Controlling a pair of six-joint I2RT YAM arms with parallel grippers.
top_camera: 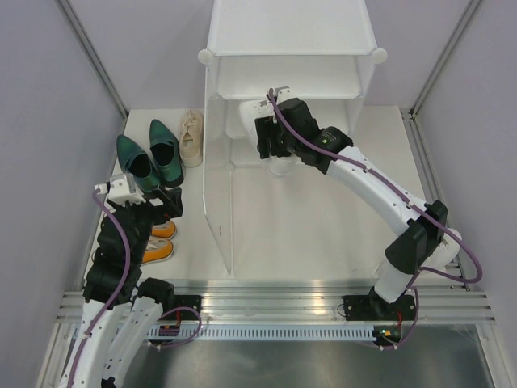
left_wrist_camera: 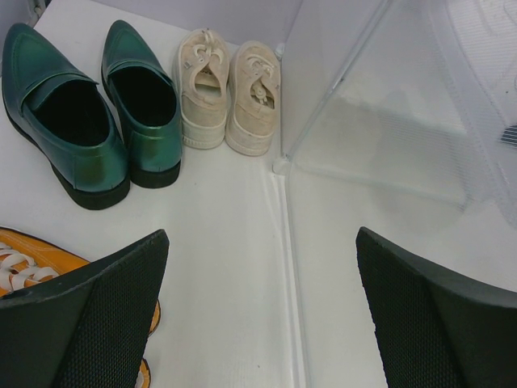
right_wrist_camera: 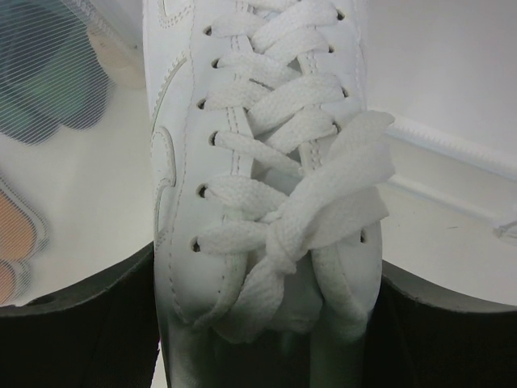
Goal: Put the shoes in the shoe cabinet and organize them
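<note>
1 white sneaker, gripped across its sides by the right gripper at the shoe cabinet mouth, upper centre, could snag there and slip out; left gripper gapes empty.

The white tabletop bears dark green pointed shoes and cream lace-up sneakers ahead of my left jaws, orange canvas sneakers under them.

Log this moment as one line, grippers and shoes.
left gripper: open, empty | right gripper: gripping white lace-up sneaker inside white plastic shoe cabinet | dark green pointed shoes: outside
</note>
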